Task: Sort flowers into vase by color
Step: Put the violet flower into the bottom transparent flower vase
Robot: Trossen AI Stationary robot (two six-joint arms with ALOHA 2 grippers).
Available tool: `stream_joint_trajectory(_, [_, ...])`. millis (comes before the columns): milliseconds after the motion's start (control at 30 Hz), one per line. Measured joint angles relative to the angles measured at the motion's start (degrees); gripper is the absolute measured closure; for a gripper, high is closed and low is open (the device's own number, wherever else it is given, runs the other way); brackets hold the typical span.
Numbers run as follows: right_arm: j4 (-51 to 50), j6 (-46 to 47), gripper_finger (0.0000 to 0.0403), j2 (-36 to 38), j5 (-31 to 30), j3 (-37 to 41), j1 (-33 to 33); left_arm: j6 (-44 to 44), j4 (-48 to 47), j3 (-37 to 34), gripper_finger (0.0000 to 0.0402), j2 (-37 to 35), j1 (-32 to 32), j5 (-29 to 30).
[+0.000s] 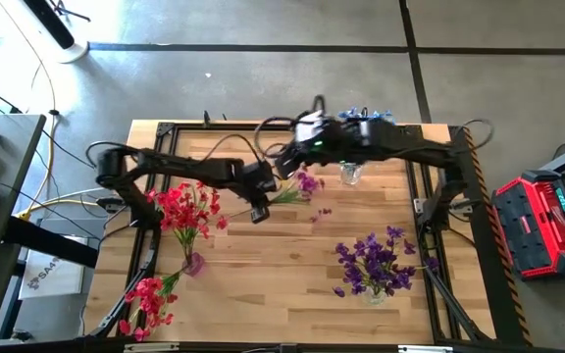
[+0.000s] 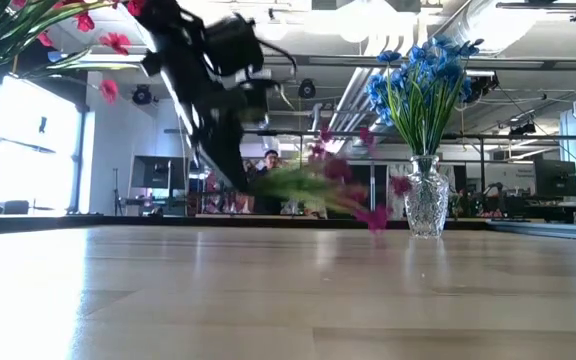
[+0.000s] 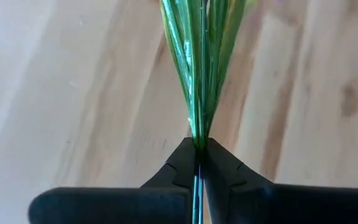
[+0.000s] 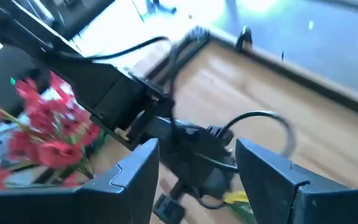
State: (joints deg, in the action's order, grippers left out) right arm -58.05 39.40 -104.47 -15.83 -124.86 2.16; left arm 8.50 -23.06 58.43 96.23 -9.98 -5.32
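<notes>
My left gripper [image 1: 260, 204] is near the table's middle, shut on a purple-blossomed spray [image 1: 302, 184]. The spray shows blurred in the low view [image 2: 333, 190]. My right gripper [image 4: 197, 168] is open. It hovers above the left arm's wrist [image 4: 191, 140], close to the far edge [image 1: 287, 157]. Blue flowers [image 2: 418, 75] stand in a glass vase [image 2: 426, 200] at the far side. Red flowers [image 1: 184, 211] stand in a vase [image 1: 192, 262] at the left. Purple flowers [image 1: 376, 257] stand in a vase at the near right. Another red spray [image 1: 150, 294] lies at the near-left corner. My left gripper pinches the spray's green stem [image 3: 197, 142] between its two fingers, just below where the leaves [image 3: 197, 56] fan out. The stem runs on beyond the fingertips toward the table's left. The blossom end [image 1: 308, 182] points at the blue vase, and in the low view it seems to be off the table.
A few purple blossoms hang over the wood at the right end of the held spray. The right arm [image 1: 410, 147] spans the far side over the blue vase. A red case [image 1: 542, 221] stands off the table's right. People and office furniture show behind the table.
</notes>
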Motion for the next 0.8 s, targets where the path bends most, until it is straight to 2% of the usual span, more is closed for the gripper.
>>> stream_joint_trajectory(167, [0.07,-0.92,0.0204,5.62,-3.81,0.00,-1.47,-4.63,-0.33,-0.01,0.0400,-9.70,-0.51,-3.67])
stream_joint_trajectory(367, [1.15,-2.42,0.0204,10.65,-3.94,0.00,-5.31,-10.77,-0.69,0.00,0.0401,-21.92,-0.57,-9.34])
stream_joint_trajectory(500, [5.98,-6.44,0.0204,12.68,-1.86,0.00,-9.70,-12.76,-0.11,0.02,0.0401,-28.81,-0.57,-10.62])
stream_joint_trajectory(600, [8.08,-9.57,0.0204,13.16,-3.46,-0.01,-12.80,-13.02,2.42,0.04,0.0401,-32.74,-0.76,-10.52])
stream_joint_trajectory(800, [5.38,-10.96,0.0204,12.93,-9.63,0.00,-15.54,-6.78,14.13,0.04,0.0401,-36.54,-2.97,-9.04])
